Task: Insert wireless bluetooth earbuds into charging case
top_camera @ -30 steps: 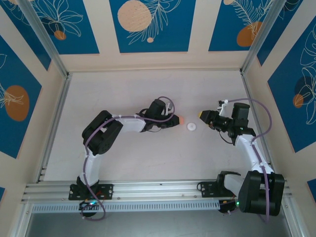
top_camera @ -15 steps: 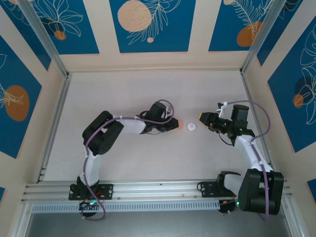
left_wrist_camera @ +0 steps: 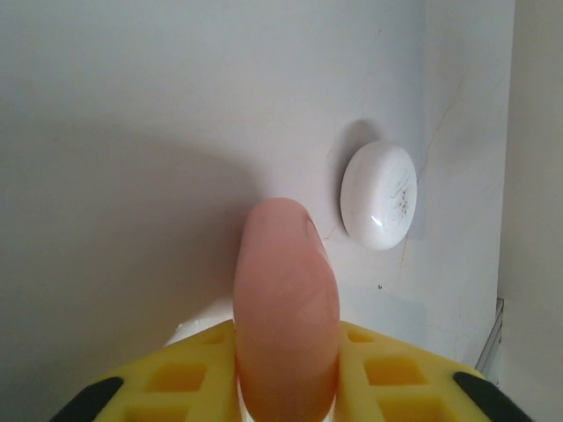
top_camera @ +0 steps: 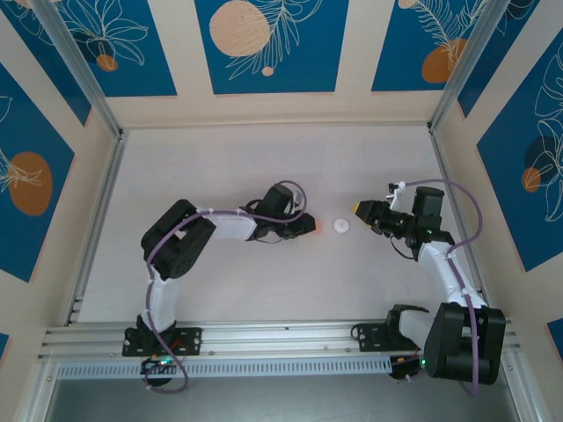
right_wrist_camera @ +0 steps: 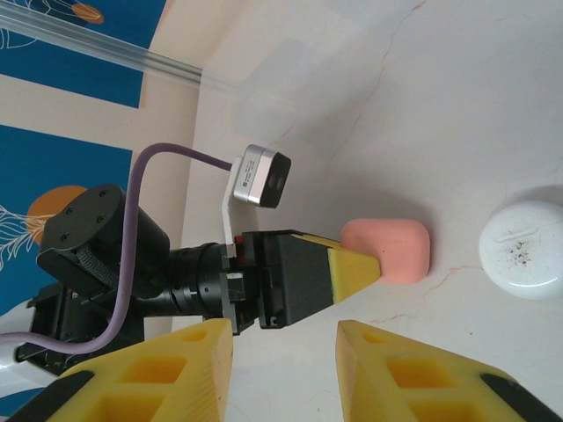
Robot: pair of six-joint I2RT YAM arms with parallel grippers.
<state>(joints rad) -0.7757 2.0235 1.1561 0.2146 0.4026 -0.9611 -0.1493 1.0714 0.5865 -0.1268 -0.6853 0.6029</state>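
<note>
Shifted nearer than a second ago: left hand (top_camera: 310,227) clamped on the charging case (left_wrist_camera: 286,308), just left of a white round puck (left_wrist_camera: 378,195) on the table (top_camera: 264,167). Unmoved beyond the puck, the right hand (right_wrist_camera: 283,343) — fingers apart. Grey specks on the puck — unreadable.

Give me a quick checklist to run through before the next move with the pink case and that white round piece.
1. Grip of left hand on charging case: ok.
2. Open, empty right hand: ok.
3. Lid of charging case open: cannot tell.
4. Gap between white round piece and charging case on the table: ok.
5. Free path from right hand to white round piece: ok.
</note>
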